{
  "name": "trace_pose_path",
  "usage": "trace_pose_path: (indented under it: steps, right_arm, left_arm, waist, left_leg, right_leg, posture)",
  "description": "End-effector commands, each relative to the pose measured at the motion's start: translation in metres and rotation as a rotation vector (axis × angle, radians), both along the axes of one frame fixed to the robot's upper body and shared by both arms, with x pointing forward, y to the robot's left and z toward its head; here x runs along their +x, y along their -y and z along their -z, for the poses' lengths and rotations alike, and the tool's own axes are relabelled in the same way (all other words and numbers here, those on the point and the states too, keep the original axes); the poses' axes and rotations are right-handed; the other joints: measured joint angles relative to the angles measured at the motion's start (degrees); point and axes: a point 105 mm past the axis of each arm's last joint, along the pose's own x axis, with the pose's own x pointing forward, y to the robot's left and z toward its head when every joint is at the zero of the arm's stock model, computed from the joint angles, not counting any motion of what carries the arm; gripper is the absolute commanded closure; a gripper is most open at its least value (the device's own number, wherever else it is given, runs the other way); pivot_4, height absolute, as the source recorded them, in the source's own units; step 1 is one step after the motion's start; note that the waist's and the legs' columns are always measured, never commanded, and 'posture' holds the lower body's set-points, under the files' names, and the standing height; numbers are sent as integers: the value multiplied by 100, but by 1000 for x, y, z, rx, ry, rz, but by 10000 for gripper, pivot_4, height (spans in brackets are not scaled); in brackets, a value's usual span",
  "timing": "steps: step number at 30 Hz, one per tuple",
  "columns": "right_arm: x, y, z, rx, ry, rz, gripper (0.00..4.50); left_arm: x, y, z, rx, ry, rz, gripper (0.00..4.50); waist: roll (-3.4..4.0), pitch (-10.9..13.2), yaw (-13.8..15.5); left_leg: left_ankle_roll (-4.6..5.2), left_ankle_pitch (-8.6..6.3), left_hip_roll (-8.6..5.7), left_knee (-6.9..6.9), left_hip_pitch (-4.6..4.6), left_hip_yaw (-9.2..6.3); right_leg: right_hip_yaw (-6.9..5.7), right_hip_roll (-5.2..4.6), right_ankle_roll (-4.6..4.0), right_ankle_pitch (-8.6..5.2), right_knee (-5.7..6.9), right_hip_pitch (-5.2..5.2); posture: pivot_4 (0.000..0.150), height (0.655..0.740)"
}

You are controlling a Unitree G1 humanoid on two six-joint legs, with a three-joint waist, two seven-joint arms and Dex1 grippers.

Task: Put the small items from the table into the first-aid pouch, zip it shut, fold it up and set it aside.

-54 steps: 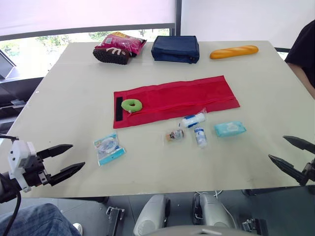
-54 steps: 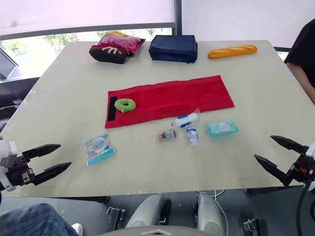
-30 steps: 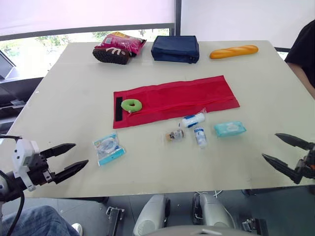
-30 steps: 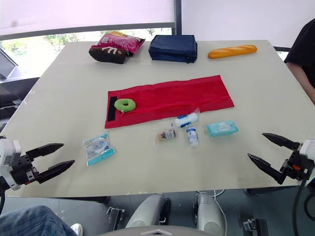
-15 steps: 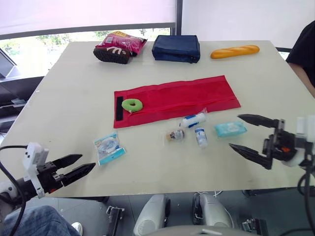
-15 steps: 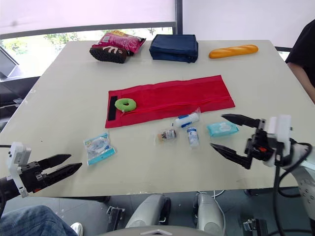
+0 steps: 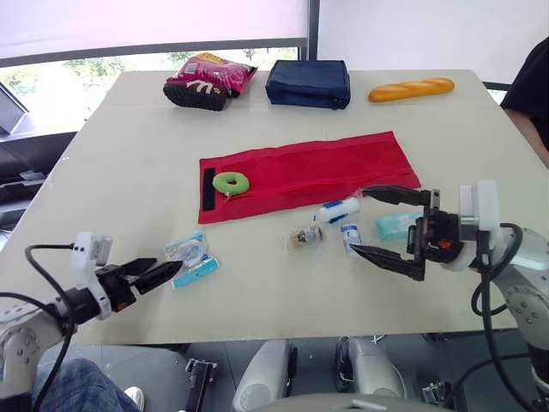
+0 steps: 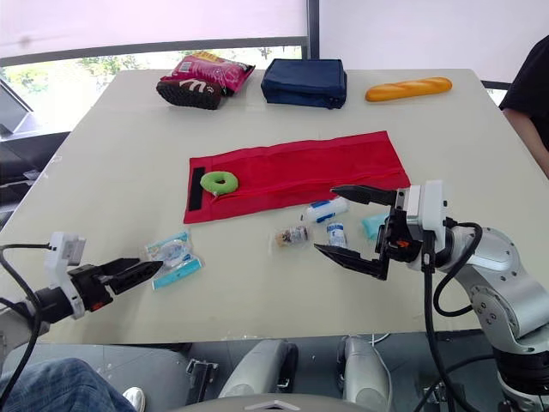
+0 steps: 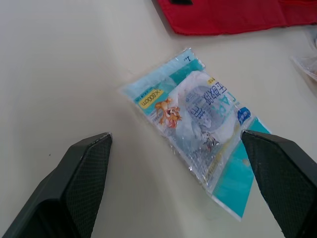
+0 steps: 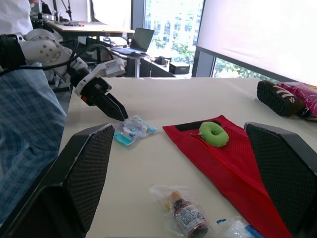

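The red first-aid pouch [image 7: 309, 176] lies unfolded flat mid-table, with a green ring [image 7: 229, 182] on its left end. In front of it lie a white roll [image 7: 336, 209], a bagged small bottle [image 7: 305, 236], a vial [image 7: 348, 237] and a teal wipes pack [image 7: 395, 225]. My right gripper [image 7: 360, 221] hangs open just right of the vial, its fingers spread wide and partly hiding the wipes pack. A blue-white packet [image 9: 198, 124] lies near the front left. My left gripper [image 7: 168, 270] is open, its tips straddling the packet's near end, close to the table.
A shoe with a pink snack bag [image 7: 204, 84], a navy bag [image 7: 307, 84] and a bread loaf [image 7: 410, 89] line the far edge. A person's dark sleeve [image 7: 533, 81] shows at the right. The table's front edge [image 7: 257, 330] runs just under both arms.
My right gripper has swung left from the table's right edge to the vials, staying open. My left gripper has moved right up to the packet.
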Motion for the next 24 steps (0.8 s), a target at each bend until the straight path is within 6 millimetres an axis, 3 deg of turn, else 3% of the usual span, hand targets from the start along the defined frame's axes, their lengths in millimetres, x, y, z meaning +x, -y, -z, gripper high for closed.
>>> trace_pose_path:
  steps: [1,6,8,9,18,24]
  right_arm:
    - [-4,-3,-10,11,59,-11,0]
    - [-4,-5,-12,17,65,-11,0]
    - [-4,-6,-12,18,67,-10,0]
    - [-4,-6,-12,19,67,-11,0]
    - [1,-13,-11,41,7,1,0]
    - [16,-30,-3,49,-149,138,0]
  left_arm:
    - [3,4,11,-41,-39,-8,9213]
    - [9,6,6,-64,-1,12,34592]
    - [10,4,2,-76,22,10,41900]
    - [10,3,-1,-86,41,11,43502]
    - [13,21,-51,-215,237,82,43502]
    - [47,84,-81,-214,331,171,43502]
  waist:
    - [2,-1,-2]
    - [0,-2,-10]
    - [-1,-2,-23]
    - [-1,-2,-25]
    - [-7,1,-35]
    - [-14,-1,0]
  left_leg:
    - [-8,0,1,0,2,0]
    - [-5,5,2,0,0,0]
    - [-5,4,1,-1,-2,1]
    - [-21,13,1,-5,-5,1]
    - [-14,10,3,-12,-9,1]
    - [-37,24,0,-11,-12,-2]
  right_leg:
    - [0,1,-2,-1,2,1]
    - [-1,2,-2,3,3,0]
    - [0,1,-22,14,1,0]
    - [0,1,-24,15,1,-3]
    - [0,0,-24,14,0,-10]
    - [-1,1,-29,22,1,-10]
  posture:
    - [1500,7397]
    - [1500,7397]
    - [1500,7397]
    - [1500,7397]
    - [1500,7397]
    - [1500,7397]
